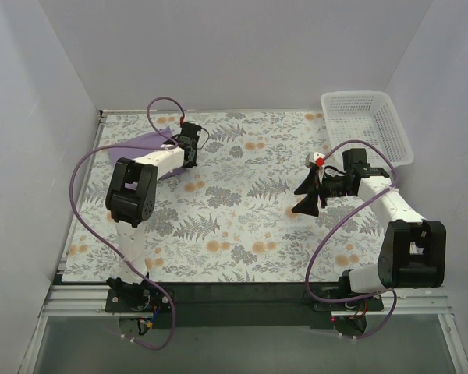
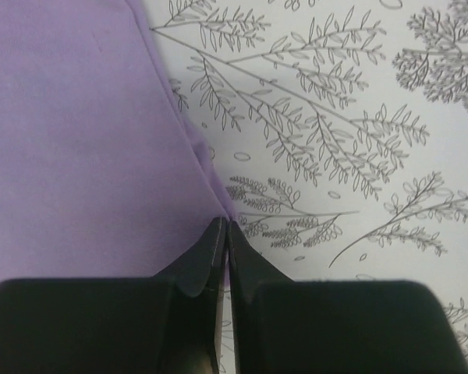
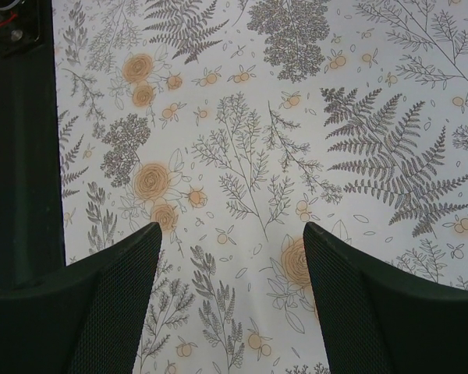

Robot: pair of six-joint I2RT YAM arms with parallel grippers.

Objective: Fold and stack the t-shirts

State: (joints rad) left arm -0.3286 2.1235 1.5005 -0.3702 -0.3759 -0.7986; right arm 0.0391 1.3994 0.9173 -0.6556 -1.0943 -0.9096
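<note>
The lavender-purple t-shirt (image 1: 137, 143) lies at the far left of the floral table, mostly hidden under my left arm. In the left wrist view it (image 2: 78, 140) fills the left half, and its edge runs down into the jaw tips. My left gripper (image 1: 189, 159) (image 2: 224, 224) is shut on that edge of the t-shirt, with a sliver of purple between the fingers. My right gripper (image 1: 306, 196) (image 3: 230, 234) is open and empty, above bare tablecloth right of centre, far from the shirt.
A white plastic lattice basket (image 1: 366, 125) stands at the far right corner, behind the right arm. White walls close in the table on three sides. The dark front rail (image 3: 23, 156) shows at the left of the right wrist view.
</note>
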